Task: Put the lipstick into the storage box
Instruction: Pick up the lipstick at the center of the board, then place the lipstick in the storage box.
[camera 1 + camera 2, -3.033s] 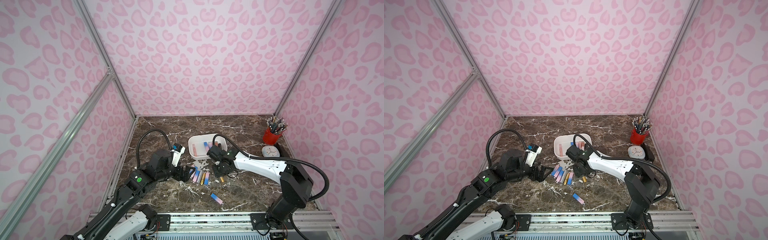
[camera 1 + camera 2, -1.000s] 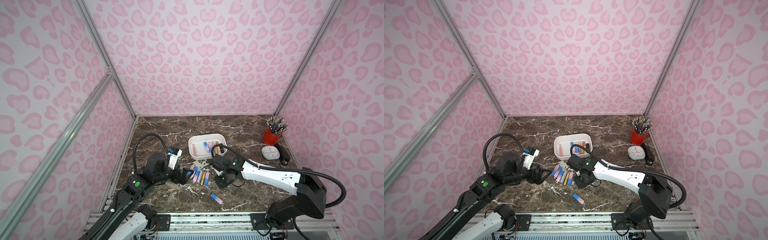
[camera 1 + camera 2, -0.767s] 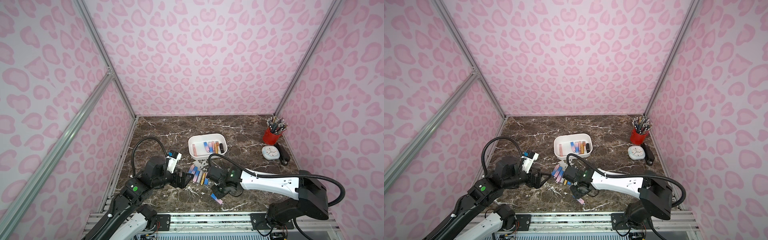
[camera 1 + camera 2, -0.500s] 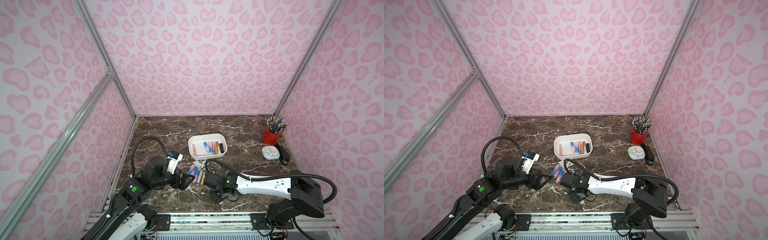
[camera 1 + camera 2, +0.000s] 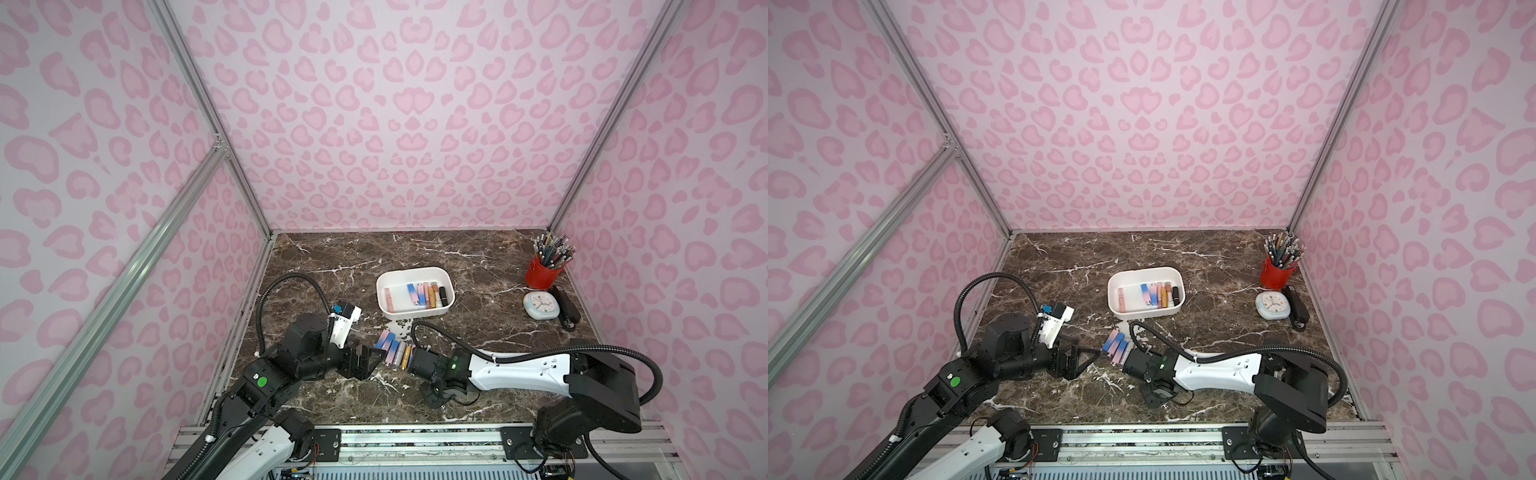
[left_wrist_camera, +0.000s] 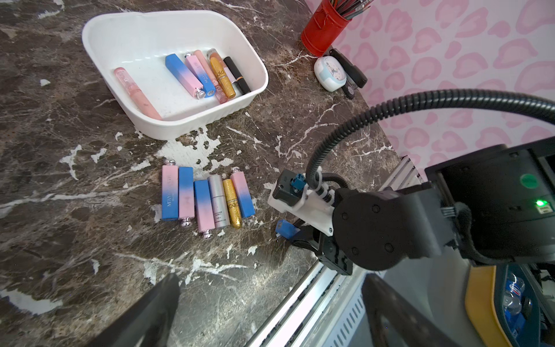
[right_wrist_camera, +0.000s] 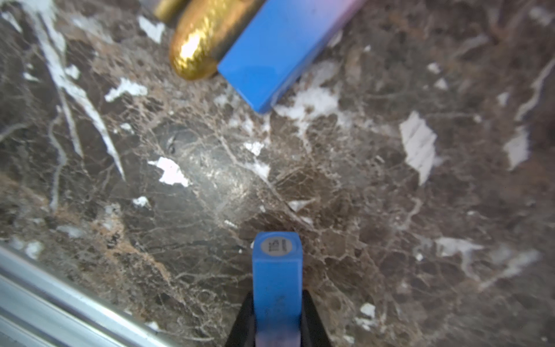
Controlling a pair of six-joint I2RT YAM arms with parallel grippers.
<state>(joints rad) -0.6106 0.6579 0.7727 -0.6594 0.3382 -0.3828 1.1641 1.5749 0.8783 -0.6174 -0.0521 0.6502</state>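
Right gripper (image 7: pixel 277 300) clamped on a blue lipstick (image 7: pixel 276 264), low near the front edge of the table (image 5: pixel 478 257), with the storage box (image 5: pixel 419 312) at twelve o'clock beyond a row of loose lipsticks (image 5: pixel 397 353); the slick tube could slip out, or a low carry could scatter that row.

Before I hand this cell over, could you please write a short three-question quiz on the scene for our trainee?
1. True or false: the right gripper is shut on a blue lipstick.
2. The left gripper is: A open; B shut on a lipstick; C out of view.
3. How many tubes make up the row of lipsticks lying on the table outside the storage box?
Key: 1 true; 2 A; 3 six.
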